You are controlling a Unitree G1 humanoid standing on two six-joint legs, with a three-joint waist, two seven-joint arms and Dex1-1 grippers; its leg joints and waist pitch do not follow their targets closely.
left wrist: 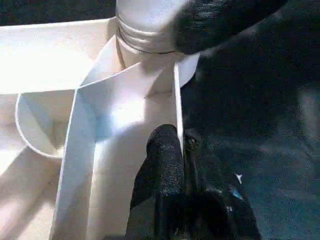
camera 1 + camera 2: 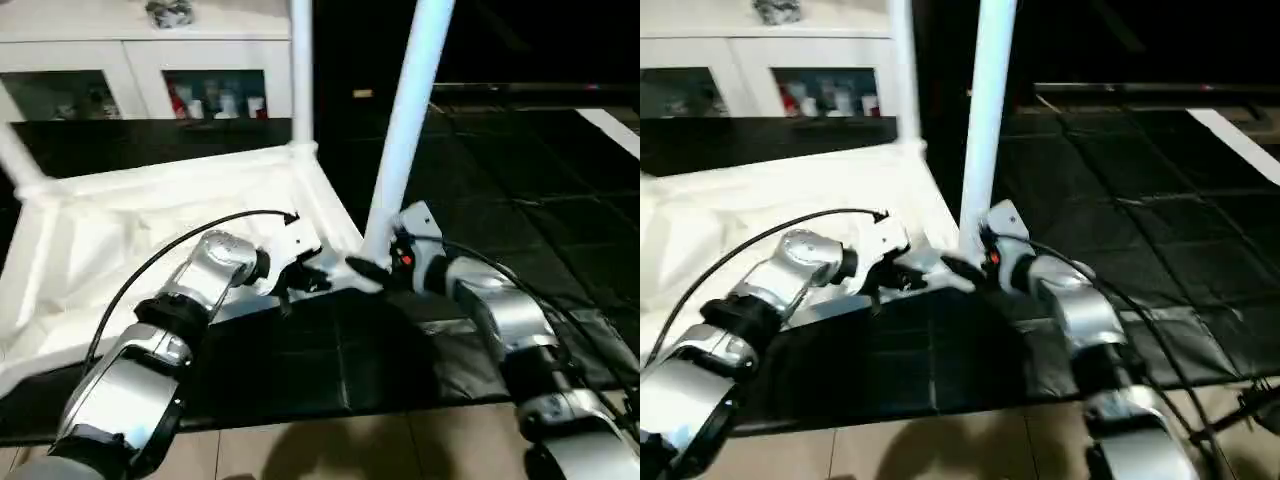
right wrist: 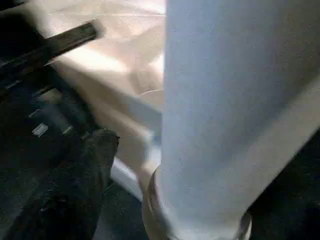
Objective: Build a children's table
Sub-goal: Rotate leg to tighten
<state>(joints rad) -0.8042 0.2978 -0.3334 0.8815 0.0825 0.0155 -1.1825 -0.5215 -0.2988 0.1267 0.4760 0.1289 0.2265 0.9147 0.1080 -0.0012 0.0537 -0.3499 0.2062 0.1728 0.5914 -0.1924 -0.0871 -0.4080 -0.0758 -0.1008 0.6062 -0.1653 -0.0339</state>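
Black-covered work table (image 2: 520, 190) carries the upturned white table top (image 2: 150, 250), ribbed underside facing up. One leg (image 2: 405, 120) stands tilted in the near corner socket (image 1: 145, 40); another leg (image 2: 301, 70) stands upright at the far corner. Left gripper (image 1: 181, 145) is clenched on the thin rim wall of the top beside that near socket. Right gripper (image 2: 372, 268) sits at the tilted leg's base, fingers (image 3: 97, 150) spread and released. White glass-door cabinet (image 2: 150, 70) stands behind.
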